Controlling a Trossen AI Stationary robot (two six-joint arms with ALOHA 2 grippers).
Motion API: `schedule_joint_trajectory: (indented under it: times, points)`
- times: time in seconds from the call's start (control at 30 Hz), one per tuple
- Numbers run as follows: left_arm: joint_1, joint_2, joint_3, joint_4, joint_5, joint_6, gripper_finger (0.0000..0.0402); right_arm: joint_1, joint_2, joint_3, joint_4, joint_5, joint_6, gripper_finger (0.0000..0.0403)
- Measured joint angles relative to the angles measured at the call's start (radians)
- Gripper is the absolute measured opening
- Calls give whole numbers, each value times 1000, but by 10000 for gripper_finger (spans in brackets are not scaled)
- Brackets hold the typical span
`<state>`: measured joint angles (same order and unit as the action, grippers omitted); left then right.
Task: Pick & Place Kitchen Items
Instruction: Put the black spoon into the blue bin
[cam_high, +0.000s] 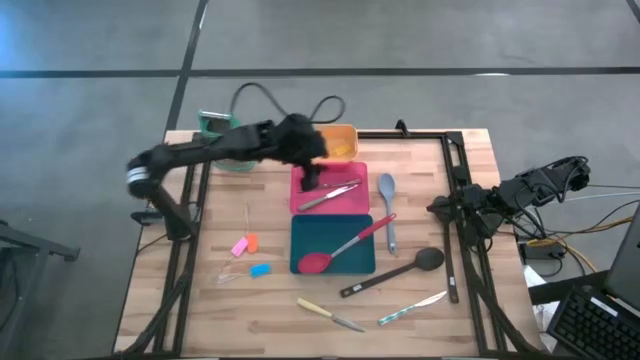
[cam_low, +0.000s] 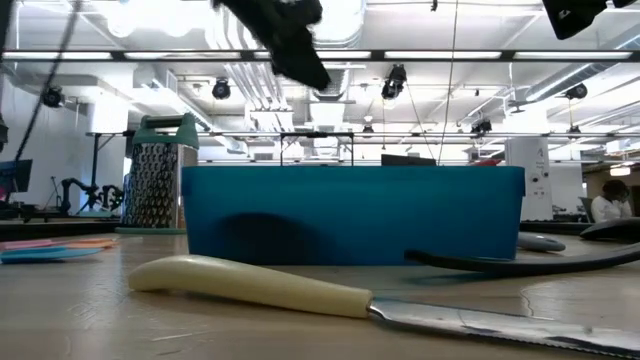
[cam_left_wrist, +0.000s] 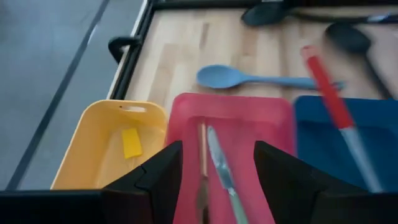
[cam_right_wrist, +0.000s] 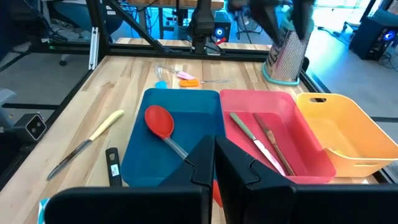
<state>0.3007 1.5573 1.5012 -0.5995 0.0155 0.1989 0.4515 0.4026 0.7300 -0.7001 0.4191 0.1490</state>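
Observation:
My left gripper (cam_high: 309, 178) hangs open above the pink tray (cam_high: 300, 195), with nothing between its fingers (cam_left_wrist: 155, 183). Two slim pieces of metal cutlery (cam_left_wrist: 219, 163) lie in that tray below it. A red spoon (cam_high: 345, 245) has its bowl in the blue tray (cam_high: 300, 232) and its handle over the rim. A small yellow piece (cam_left_wrist: 130, 142) lies in the orange tray (cam_high: 345, 130). My right gripper (cam_right_wrist: 214, 163) waits shut at the table's right edge (cam_high: 440, 208).
A grey-blue spoon (cam_high: 387, 208), a black spoon (cam_high: 395, 272) and two knives (cam_high: 330, 314) (cam_high: 412, 307) lie loose on the wood. Small pink, orange and blue pieces (cam_high: 248, 252) lie at the left. A green-topped grater (cam_low: 158, 175) stands at the far left.

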Motion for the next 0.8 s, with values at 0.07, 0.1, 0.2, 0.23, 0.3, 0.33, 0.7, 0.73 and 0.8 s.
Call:
schedule_joint_trajectory:
  times: [0.07,0.1,0.2,0.23,0.3,0.33,0.7,0.73,0.8]
  points:
    - [-19,-97,-62,10,-1,-17,202,0,0,0,0,0,0,8]
    - [-27,-148,-95,12,-1,-30,202,0,0,0,0,0,0,8]
    - [-41,-298,-196,23,-7,-92,202,0,0,0,0,0,0,8]
    - [-44,-349,-228,28,-13,-109,202,0,0,0,0,0,0,8]
    - [-50,-451,-294,46,-29,-144,202,0,0,0,0,0,-4,8]
    - [-51,-501,-327,56,-40,-158,202,0,0,0,0,0,-6,8]
    - [-53,-883,-576,109,-71,-193,202,0,1,0,56,2,-46,8]
    - [-53,-900,-586,108,-71,-193,202,0,4,0,81,2,-65,8]
    - [-53,-925,-604,110,-71,-193,202,0,5,0,143,0,-103,8]
